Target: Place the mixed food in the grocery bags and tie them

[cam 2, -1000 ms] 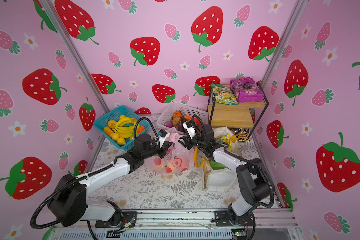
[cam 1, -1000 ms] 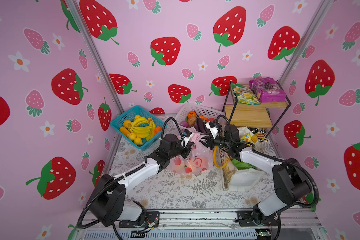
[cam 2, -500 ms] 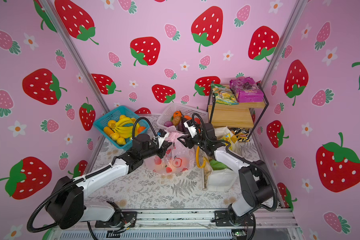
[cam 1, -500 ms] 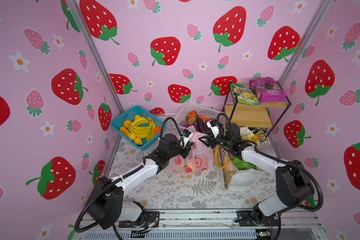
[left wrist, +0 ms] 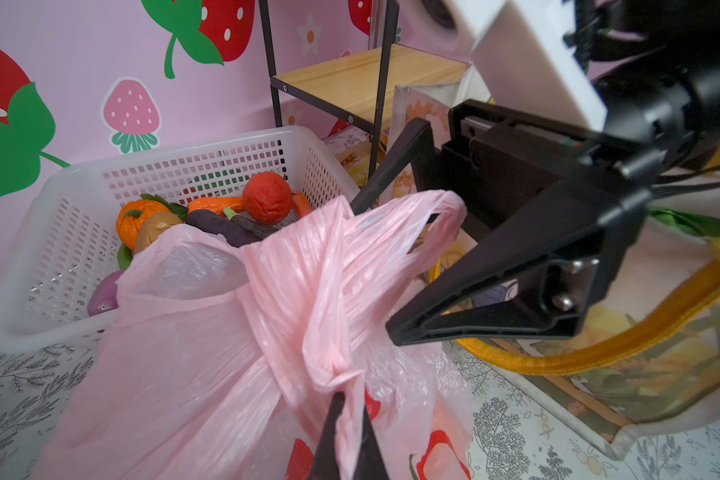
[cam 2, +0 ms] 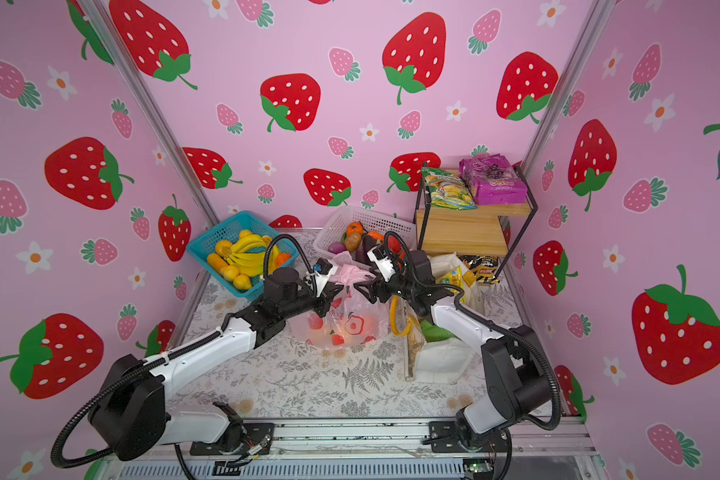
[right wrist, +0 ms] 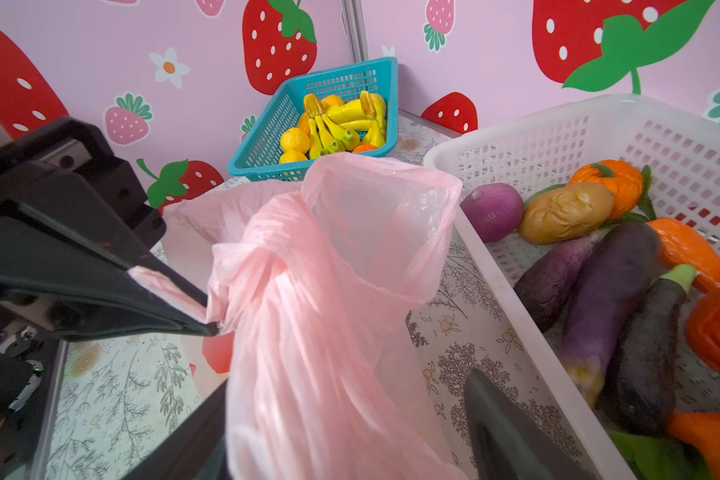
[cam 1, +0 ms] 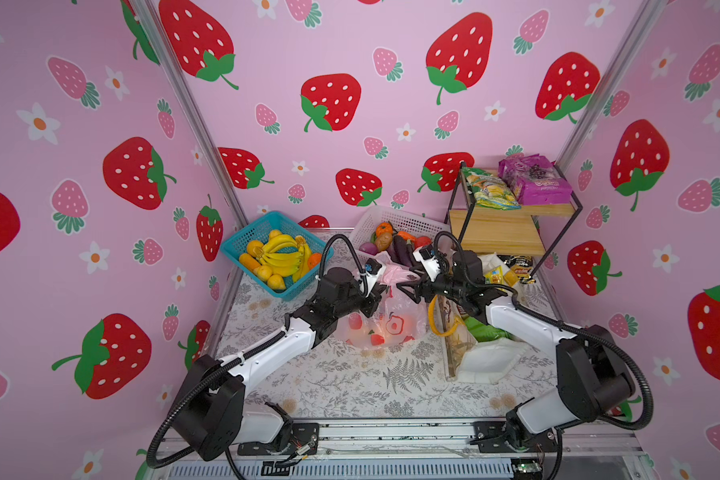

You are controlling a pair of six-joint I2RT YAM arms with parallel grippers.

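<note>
The left pincer (left wrist: 347, 409) is pressed together on a twisted handle of the pink bag (left wrist: 208, 374), and the plastic is pinched between its tips. The right pincer (left wrist: 373, 268) is spread wide. The bag's bunched handles are straddled by its two fingers, and whether either finger touches the plastic cannot be told.

The pinch is seen from the other side in the right wrist view, where a strip of pink plastic is clamped at the left pincer's tips. In the top and wrist views the bag's place can be made out. It stands on the patterned table (cam 1: 350, 382) between the two arms, just in front of the white basket (cam 1: 395, 217) of toy vegetables. Red shapes show through its plastic, but prints and fruit cannot be told apart.

The white tote (cam 1: 487, 359) lies just beside the bag on the right arm's side, partly hidden under that arm. Its yellow handle (cam 1: 434, 318) is looped towards the bag, and a green packet (cam 1: 481, 331) is seen in its mouth. A yellow packet (cam 1: 495, 275) lies behind it, at the foot of the wooden shelf (cam 1: 495, 232). A blue basket (cam 1: 265, 221) of bananas and lemons stands in the far corner on the left arm's side.
</note>
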